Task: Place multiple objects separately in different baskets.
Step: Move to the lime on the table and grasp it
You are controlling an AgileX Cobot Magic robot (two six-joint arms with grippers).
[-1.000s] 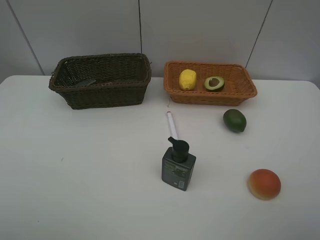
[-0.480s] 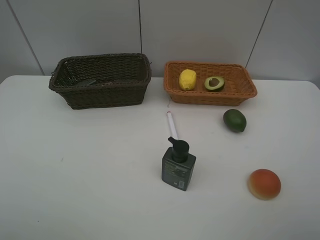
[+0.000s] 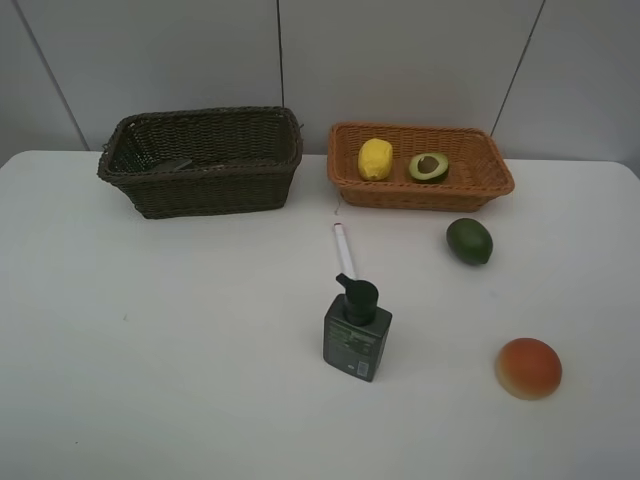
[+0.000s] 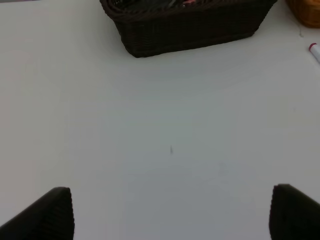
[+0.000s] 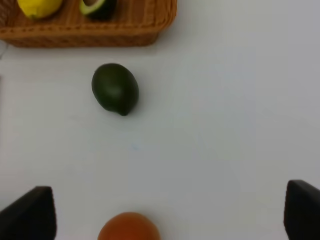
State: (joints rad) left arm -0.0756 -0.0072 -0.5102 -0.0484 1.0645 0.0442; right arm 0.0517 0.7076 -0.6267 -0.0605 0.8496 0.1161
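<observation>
Right wrist view first: the right hand (image 5: 166, 215) hangs over bare desk (image 5: 225, 125), its fingers (image 5: 30, 215) wide apart with nothing between them. The orange-red fruit (image 5: 129, 228) lies close by, cut off at the frame edge. The dark green fruit (image 5: 115, 88) sits further out, near the orange-tan basket (image 5: 90, 36). That basket already holds the yellow lemon (image 5: 39, 6) and halved avocado (image 5: 97, 7), so I'd guess the two loose fruits belong there too.

The left hand (image 4: 172, 215) is likewise spread and empty, facing the dark brown basket (image 4: 190, 27) across open desk. From high up, the dark pump bottle (image 3: 357, 335) stands upright mid-desk, with the white marker (image 3: 343, 250) lying just behind it. I cannot tell whether they touch. Neither arm shows there. Something lies inside the dark basket, but its deep wall hides most of it.
</observation>
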